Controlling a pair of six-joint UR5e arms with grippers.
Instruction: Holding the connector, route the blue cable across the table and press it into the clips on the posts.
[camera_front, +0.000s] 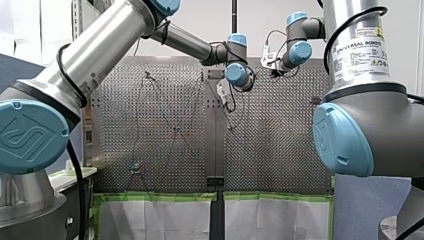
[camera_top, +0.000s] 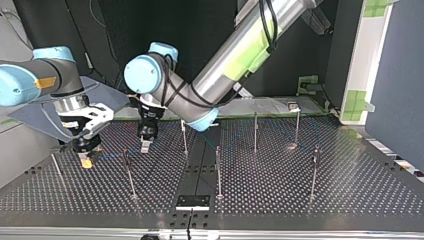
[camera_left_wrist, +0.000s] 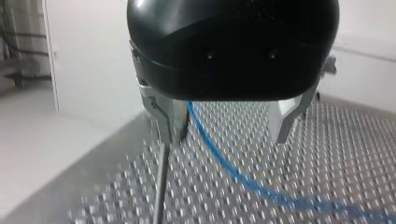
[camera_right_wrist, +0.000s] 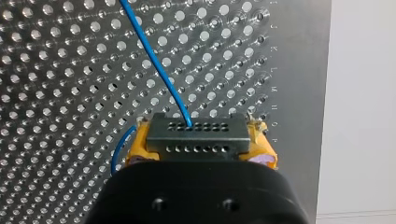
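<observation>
It is a robotics lab. Two robot arms (camera_front: 100, 55) stand at a perforated metal desk (camera_top: 350, 195) with posts (camera_top: 218, 172).

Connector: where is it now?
Connector sits at the top view's left, clamped between my right gripper's yellow pads over the perforated table; blue cable leaves its far face.

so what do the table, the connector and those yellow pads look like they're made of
Table: bare metal, likely aluminium, dull silver with a regular grid of drilled holes. Connector: dark grey, matte, two rows of small holes; probably moulded plastic, though metal can't be ruled out. Pads clamping it: yellow, dull, perhaps rubber or foam.
</observation>
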